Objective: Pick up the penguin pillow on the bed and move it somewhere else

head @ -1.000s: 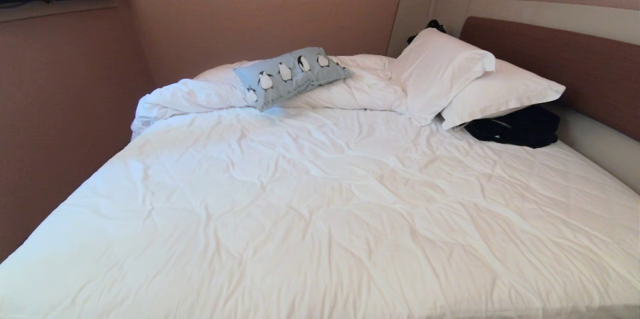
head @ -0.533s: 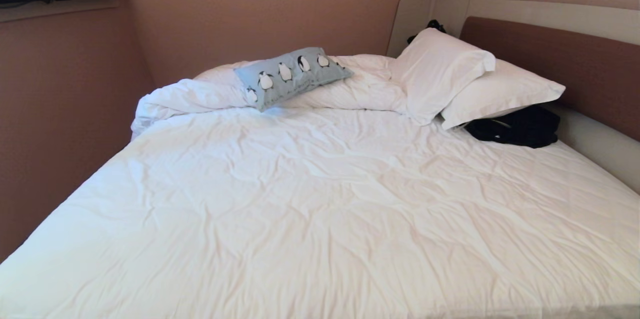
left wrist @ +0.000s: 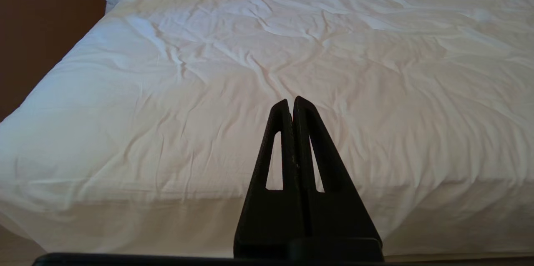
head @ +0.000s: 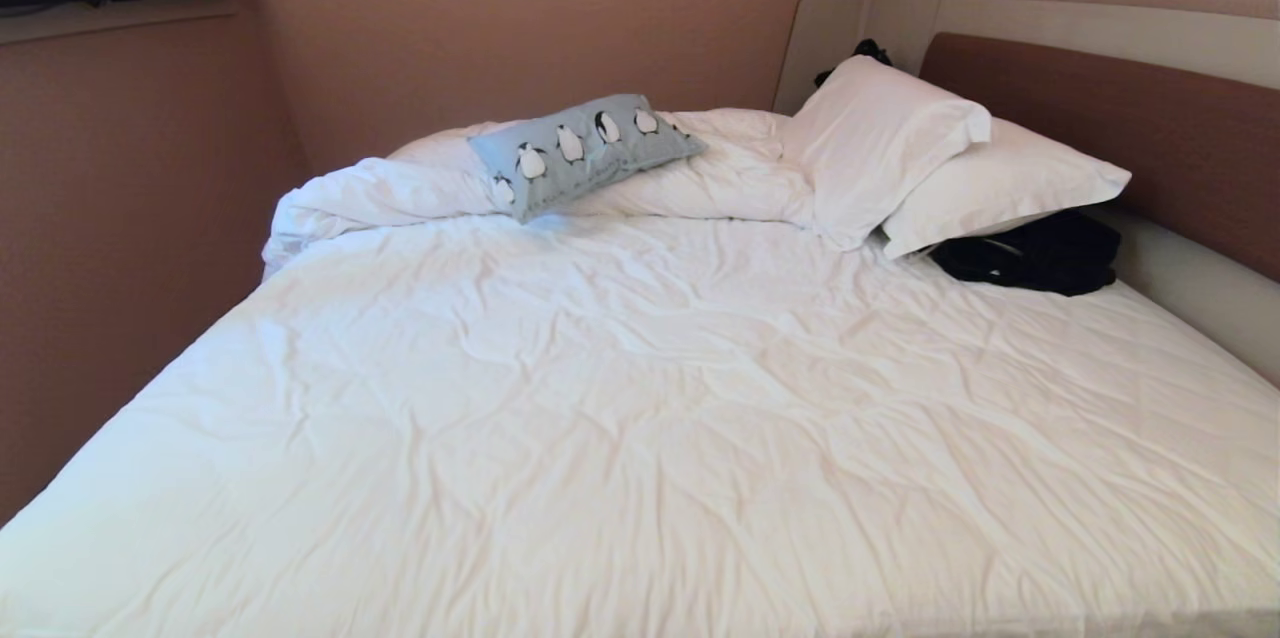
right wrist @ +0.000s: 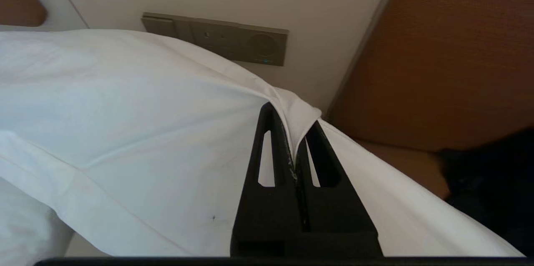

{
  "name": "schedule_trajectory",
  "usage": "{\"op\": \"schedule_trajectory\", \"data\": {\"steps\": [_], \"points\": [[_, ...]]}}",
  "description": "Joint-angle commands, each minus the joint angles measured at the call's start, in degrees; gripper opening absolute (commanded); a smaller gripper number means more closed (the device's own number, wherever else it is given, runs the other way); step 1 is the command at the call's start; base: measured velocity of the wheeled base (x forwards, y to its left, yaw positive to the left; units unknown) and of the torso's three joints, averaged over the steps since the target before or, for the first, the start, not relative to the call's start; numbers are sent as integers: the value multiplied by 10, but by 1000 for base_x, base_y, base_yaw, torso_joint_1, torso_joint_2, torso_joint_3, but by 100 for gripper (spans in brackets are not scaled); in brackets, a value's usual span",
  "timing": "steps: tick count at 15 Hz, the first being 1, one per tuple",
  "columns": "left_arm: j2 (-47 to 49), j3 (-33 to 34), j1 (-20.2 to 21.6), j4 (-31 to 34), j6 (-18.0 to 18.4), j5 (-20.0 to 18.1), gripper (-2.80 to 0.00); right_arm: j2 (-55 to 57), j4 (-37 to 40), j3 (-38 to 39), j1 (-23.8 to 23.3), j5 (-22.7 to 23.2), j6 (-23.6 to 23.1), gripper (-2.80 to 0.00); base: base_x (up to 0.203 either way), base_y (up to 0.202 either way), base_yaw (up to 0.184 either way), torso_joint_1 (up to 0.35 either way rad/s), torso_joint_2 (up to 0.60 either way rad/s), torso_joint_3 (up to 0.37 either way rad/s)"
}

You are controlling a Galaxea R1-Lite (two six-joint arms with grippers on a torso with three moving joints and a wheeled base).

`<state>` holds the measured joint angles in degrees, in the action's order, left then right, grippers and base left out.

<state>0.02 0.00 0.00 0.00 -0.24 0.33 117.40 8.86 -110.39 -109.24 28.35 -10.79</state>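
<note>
Not started: penguin pillow point(head: 580, 153) untouched, lying tilted on the bunched duvet roll point(head: 400, 188) at the far edge of the bed point(head: 640, 438), toward the far-left corner. Soft oblong cushion, grey-blue fabric, row of black-and-white penguins. Pick and move both left.

Right pincer point(right wrist: 295, 132) clamped on a fold of plain white fabric point(right wrist: 125, 103) instead, near a wall switch panel point(right wrist: 217, 38). Left pincer point(left wrist: 290, 105) closed, empty, over the near edge. White pillows point(head: 930, 158) stacked against the padded brown headboard point(head: 1150, 118); dark bundle point(head: 1040, 253) beside them.

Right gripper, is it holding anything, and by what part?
The right gripper pinches a corner of white fabric, seemingly a pillowcase, not the penguin pillow.
</note>
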Motion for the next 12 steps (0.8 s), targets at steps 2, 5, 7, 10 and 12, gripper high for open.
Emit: {"op": "schedule_trajectory", "data": {"steps": [2, 5, 7, 10, 12], "points": [[0, 0, 0, 0, 0, 0, -280, 1, -26, 0, -17, 3, -38, -280, 0, 0, 0, 0, 0, 0], [0, 0, 0, 0, 0, 0, -280, 16, -114, 7, -31, -1, -55, -280, 0, 0, 0, 0, 0, 0], [0, 1, 0, 0, 0, 0, -280, 18, -184, 30, -36, -1, -67, -280, 0, 0, 0, 0, 0, 0], [0, 0, 0, 0, 0, 0, -280, 39, -279, 44, -43, -2, -75, -280, 0, 0, 0, 0, 0, 0], [0, 0, 0, 0, 0, 0, -280, 50, -312, 46, -47, -1, -86, -280, 0, 0, 0, 0, 0, 0]]}}
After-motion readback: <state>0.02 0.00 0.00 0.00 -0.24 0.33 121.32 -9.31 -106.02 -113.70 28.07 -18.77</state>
